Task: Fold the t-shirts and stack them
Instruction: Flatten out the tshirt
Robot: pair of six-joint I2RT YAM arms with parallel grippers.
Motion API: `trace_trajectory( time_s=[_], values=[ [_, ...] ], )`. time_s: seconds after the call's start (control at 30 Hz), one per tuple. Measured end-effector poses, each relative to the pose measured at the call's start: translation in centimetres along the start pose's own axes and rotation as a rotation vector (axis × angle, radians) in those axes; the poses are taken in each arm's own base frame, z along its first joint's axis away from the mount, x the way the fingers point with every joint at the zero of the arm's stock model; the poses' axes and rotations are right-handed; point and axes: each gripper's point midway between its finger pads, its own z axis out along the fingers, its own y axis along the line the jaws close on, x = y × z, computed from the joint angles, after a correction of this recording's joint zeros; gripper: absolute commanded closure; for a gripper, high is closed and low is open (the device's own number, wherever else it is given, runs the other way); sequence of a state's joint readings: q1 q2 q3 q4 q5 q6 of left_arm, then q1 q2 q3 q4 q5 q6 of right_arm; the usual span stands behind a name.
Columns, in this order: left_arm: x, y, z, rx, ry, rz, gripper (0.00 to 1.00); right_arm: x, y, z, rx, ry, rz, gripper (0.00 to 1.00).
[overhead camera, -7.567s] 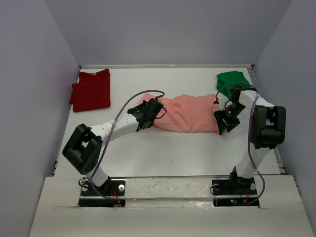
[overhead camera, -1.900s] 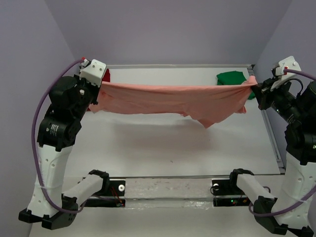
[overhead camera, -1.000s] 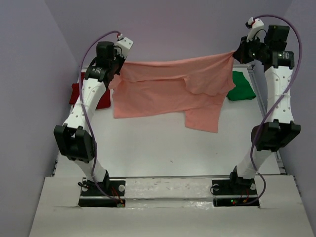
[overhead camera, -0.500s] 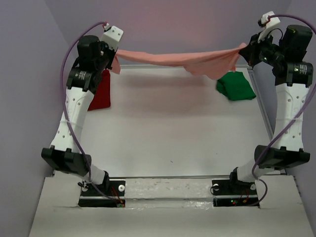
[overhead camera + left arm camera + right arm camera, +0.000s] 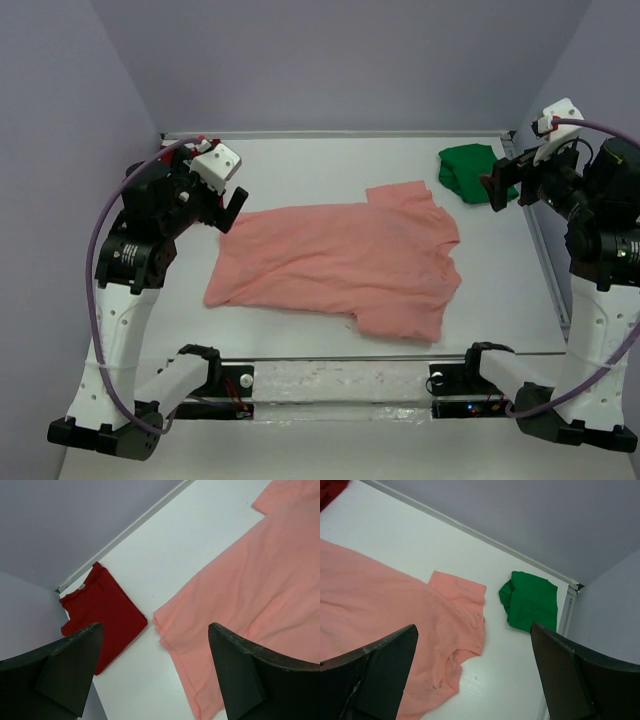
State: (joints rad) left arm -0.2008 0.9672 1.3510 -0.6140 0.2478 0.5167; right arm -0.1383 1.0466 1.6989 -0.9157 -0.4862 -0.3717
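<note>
The salmon-pink t-shirt (image 5: 335,262) lies spread flat on the white table, its collar end to the right and one sleeve toward the back. It fills the right of the left wrist view (image 5: 250,590) and the left of the right wrist view (image 5: 390,610). My left gripper (image 5: 234,209) hovers open above its left edge, and my right gripper (image 5: 493,187) hovers open beyond its right side; neither holds anything. The left gripper's (image 5: 155,630) and right gripper's (image 5: 474,629) jaws stand wide apart. The dark red t-shirt (image 5: 102,615) lies folded at the back left. The green t-shirt (image 5: 466,167) (image 5: 531,600) lies bunched at the back right.
Grey walls close in the table on three sides, with a raised rail (image 5: 340,133) along the back. The right table edge (image 5: 545,260) runs under my right arm. My left arm hides most of the dark red shirt from the top camera.
Both grippers opened and let go of the salmon-pink shirt, which had been stretched in the air between them. It now lies flat on the table, and both arms have drawn back and up.
</note>
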Motion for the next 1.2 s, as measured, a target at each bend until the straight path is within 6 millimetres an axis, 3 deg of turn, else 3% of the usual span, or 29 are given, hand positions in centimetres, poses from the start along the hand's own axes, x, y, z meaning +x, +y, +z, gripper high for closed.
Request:
trace_trajectory(
  time_s=[0.17, 0.27, 0.37, 0.47, 0.6, 0.77, 1.03, 1.2],
  values=[
    [-1.9, 0.2, -0.3, 0.015, -0.043, 0.014, 0.01, 0.3, -1.2, 1.0, 0.029, 0.029, 0.007, 0.00],
    [-2.1, 0.6, 1.1, 0.026, -0.023, 0.008, 0.01, 1.6, -1.9, 2.7, 0.022, 0.086, 0.034, 0.00],
    [-1.2, 0.3, 2.9, 0.060, 0.017, -0.007, 0.01, 4.6, -2.0, 4.9, -0.029, 0.198, 0.091, 0.00],
    [1.1, -1.0, 5.1, 0.126, 0.070, -0.041, 0.01, 8.5, -0.9, 6.2, -0.089, 0.306, 0.147, 0.00],
    [5.9, -3.8, 7.7, 0.228, 0.188, -0.103, 0.01, 14.3, 1.5, 6.4, -0.177, 0.459, 0.238, 0.00],
    [10.7, -6.5, 11.4, 0.342, 0.343, -0.190, 0.01, 17.7, 3.0, 8.7, -0.303, 0.558, 0.331, 0.00],
    [14.5, -8.9, 14.6, 0.398, 0.460, -0.282, 0.01, 23.3, 3.6, 14.2, -0.462, 0.716, 0.491, 0.00],
    [17.6, -11.6, 16.7, 0.472, 0.563, -0.318, 0.01, 26.4, 3.5, 17.8, -0.531, 0.785, 0.547, 0.00]
  ],
)
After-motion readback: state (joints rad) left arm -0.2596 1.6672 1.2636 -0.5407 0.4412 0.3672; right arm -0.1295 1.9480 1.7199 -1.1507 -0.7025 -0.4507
